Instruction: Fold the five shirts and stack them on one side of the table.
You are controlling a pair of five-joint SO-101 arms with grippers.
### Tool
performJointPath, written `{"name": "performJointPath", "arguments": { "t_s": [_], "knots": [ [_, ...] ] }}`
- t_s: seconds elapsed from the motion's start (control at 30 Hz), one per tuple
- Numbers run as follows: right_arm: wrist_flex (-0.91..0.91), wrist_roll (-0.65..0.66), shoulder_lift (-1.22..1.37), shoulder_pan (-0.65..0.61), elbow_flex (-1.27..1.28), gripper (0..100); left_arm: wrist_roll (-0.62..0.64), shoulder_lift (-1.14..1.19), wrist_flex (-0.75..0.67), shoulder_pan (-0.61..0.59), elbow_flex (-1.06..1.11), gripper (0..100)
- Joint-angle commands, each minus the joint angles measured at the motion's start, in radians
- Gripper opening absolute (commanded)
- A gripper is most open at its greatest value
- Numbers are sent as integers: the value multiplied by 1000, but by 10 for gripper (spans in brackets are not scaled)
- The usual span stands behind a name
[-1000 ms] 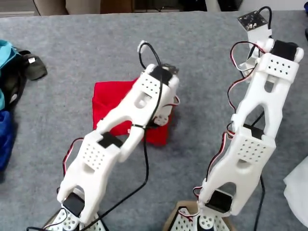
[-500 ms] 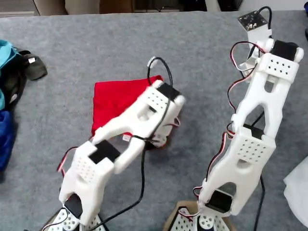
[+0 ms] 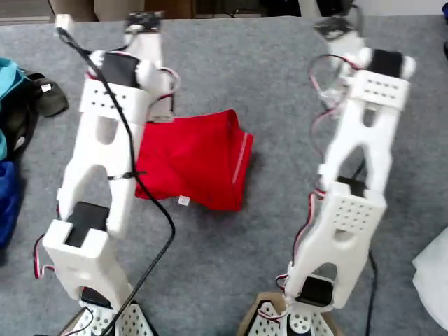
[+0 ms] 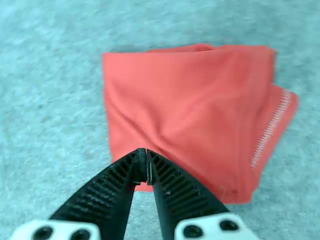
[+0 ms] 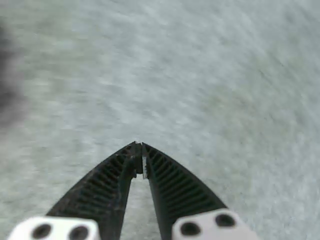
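teal, black and blue clothes (image 3: 24, 119) lie heaped at the left edge of the grey table (image 3: 280, 84). the left gripper (image 4: 142, 167) has its tips pressed together over one edge of the folded red shirt (image 3: 192, 161), which lies mid-table between the arms. the right gripper (image 5: 139, 160) is likewise closed, empty, over bare felt. a white cloth (image 3: 434, 276) sits at the right edge.

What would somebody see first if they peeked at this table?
The bright red shirt, folded in the middle of the grey table, jumps out first. Two big white arms stand either side: the left arm beside the shirt, the right arm farther off. A heap of clothes sits at the table's edge.
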Motion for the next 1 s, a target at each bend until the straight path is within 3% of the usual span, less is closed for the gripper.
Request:
{"name": "performJointPath", "arguments": {
  "t_s": [0.0, 0.23, 0.33, 0.47, 0.7, 0.97],
  "knots": [
    [54, -11, -30, -133, -107, 6, -11, -44, 8, -34, 55, 20],
    [54, -11, -97, -461, -41, 6, -9, -45, -12, -46, 247, 20],
    [54, -91, -131, -558, 33, 6, -11, -48, -12, -57, 296, 20],
    [48, -190, -105, -579, 119, 6, -12, -47, -12, -147, 319, 20],
    [-12, -199, 93, -647, 160, 6, -64, -45, -14, -229, 322, 20],
    [-121, -193, 400, -510, -156, 6, -124, -45, -14, -199, 330, 20]
  ]
}}
